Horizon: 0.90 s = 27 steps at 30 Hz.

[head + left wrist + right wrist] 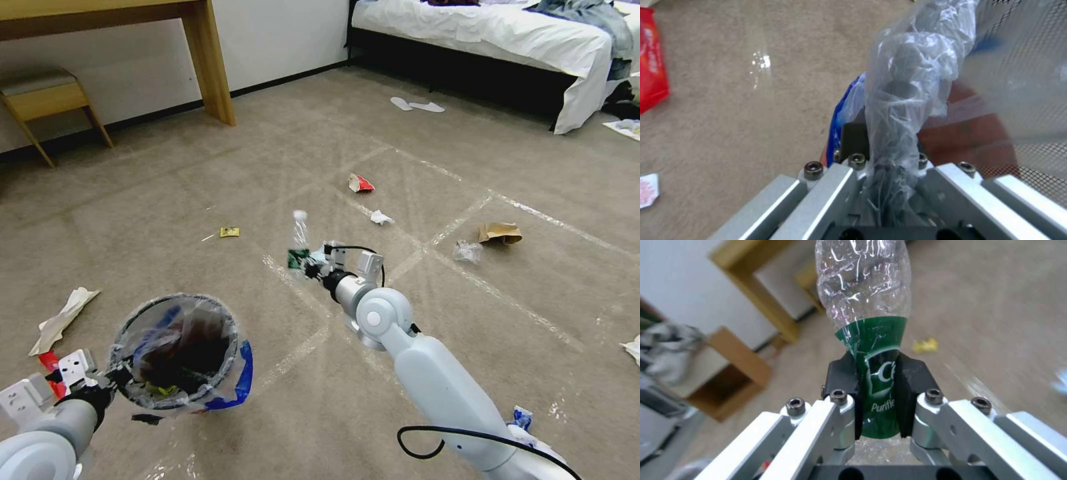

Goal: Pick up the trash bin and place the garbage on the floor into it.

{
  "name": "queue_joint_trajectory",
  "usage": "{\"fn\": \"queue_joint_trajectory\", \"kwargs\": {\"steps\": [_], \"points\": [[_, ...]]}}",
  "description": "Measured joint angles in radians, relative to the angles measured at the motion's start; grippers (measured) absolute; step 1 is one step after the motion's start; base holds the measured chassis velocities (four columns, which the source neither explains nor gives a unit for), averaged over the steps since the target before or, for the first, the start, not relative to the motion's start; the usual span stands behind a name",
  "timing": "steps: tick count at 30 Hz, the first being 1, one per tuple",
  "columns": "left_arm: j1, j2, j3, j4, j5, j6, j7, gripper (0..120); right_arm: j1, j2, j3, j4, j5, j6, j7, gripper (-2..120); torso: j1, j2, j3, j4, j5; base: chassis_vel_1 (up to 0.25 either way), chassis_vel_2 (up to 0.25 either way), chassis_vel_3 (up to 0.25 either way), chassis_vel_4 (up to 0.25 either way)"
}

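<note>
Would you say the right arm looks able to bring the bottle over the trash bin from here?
Probably yes: the right end effector grips the bottle above open carpet, nothing between it and the trash bin.

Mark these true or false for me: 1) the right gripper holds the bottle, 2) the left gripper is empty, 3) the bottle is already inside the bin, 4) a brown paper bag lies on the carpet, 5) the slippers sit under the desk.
1) True: the right gripper is clamped on the bottle at its green label.
2) False: the left gripper is shut on the trash bin at its plastic-lined rim.
3) False: the bottle is held off to the bin's right, outside it.
4) True: the brown paper bag lies on the floor.
5) False: the slippers lie near the bed.
</note>
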Motion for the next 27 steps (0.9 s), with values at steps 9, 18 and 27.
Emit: {"fn": "queue_joint_trajectory", "kwargs": {"steps": [9,18,27], "points": [[-0.056,0.044,0.029,0.06,-0.047,0.002,-0.02,1,0.074,-0.046,-0.107,0.083,0.004,0.062,-0.085,13,0.0,0.0,0.0,0.0002,-0.0002,0.0,0.0,0.0,0.0],[-0.105,0.071,0.067,0.114,-0.083,0.003,-0.043,1,0.098,-0.155,-0.188,0.151,-0.011,0.116,-0.158,13,0.0,0.0,0.0,0.0,-0.0001,0.0,0.0,0.0,0.0],[-0.131,0.095,0.09,0.141,-0.121,0.003,-0.065,1,0.062,-0.275,-0.189,0.229,-0.024,0.145,-0.193,13,0.0,0.0,0.0,-0.0001,0.0,0.0,0.0,0.0,0.0]]}}
